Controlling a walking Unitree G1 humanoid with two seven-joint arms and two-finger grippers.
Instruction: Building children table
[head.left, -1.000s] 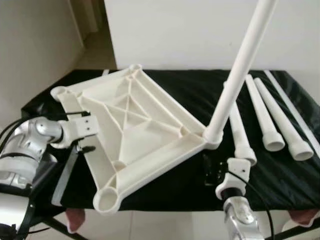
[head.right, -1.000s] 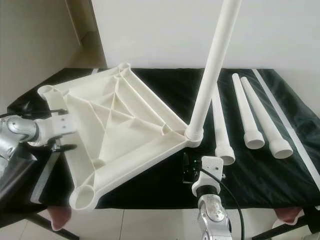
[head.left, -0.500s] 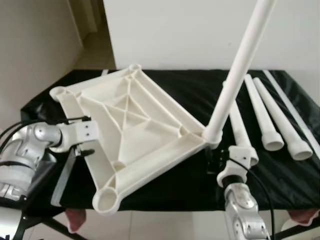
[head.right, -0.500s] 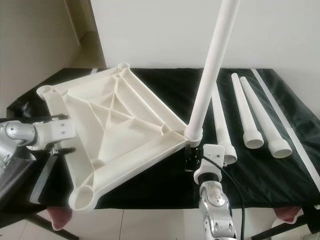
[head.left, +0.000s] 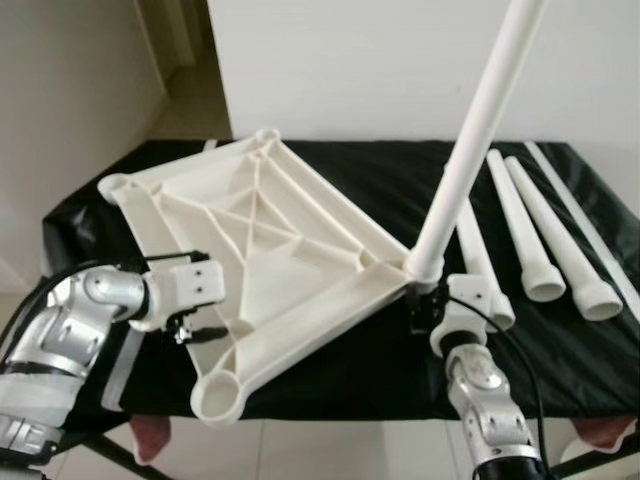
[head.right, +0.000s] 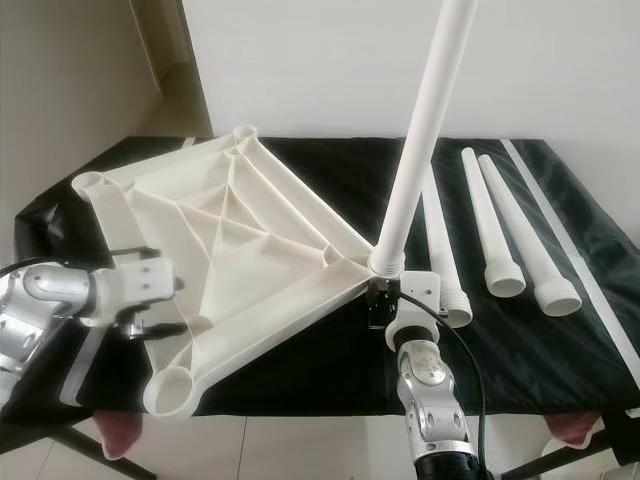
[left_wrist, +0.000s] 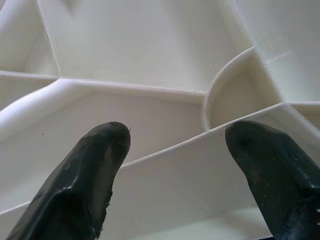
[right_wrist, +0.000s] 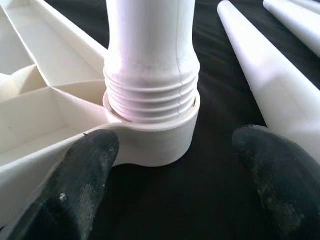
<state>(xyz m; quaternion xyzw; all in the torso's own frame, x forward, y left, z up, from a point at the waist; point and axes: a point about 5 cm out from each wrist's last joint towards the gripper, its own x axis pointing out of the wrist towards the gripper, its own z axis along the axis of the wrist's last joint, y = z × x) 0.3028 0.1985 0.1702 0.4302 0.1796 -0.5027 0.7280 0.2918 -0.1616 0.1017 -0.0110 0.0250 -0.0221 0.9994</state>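
Observation:
The white plastic table top (head.left: 270, 250) lies upside down and tilted on the black-covered table (head.left: 360, 370). One white leg (head.left: 480, 130) stands screwed into its right corner socket (right_wrist: 150, 135), with the thread showing. Three loose legs (head.left: 520, 225) lie side by side to the right. My left gripper (head.left: 195, 332) is at the top's near-left rim, open, its fingertips (left_wrist: 100, 150) spread over a rib. Just in front of the corner socket my right gripper (head.left: 425, 312) is open too, with one fingertip (right_wrist: 92, 150) on each side of the socket.
A thin white strip (head.left: 580, 215) lies along the far right of the cloth. A pale flat strip lies on the cloth at the left. The front edge runs just below both grippers. A white wall (head.left: 380, 60) stands behind.
My left gripper has moved right, onto the top's near-left rim. My right gripper has risen forward to the corner socket holding the leg. The table top has barely shifted.

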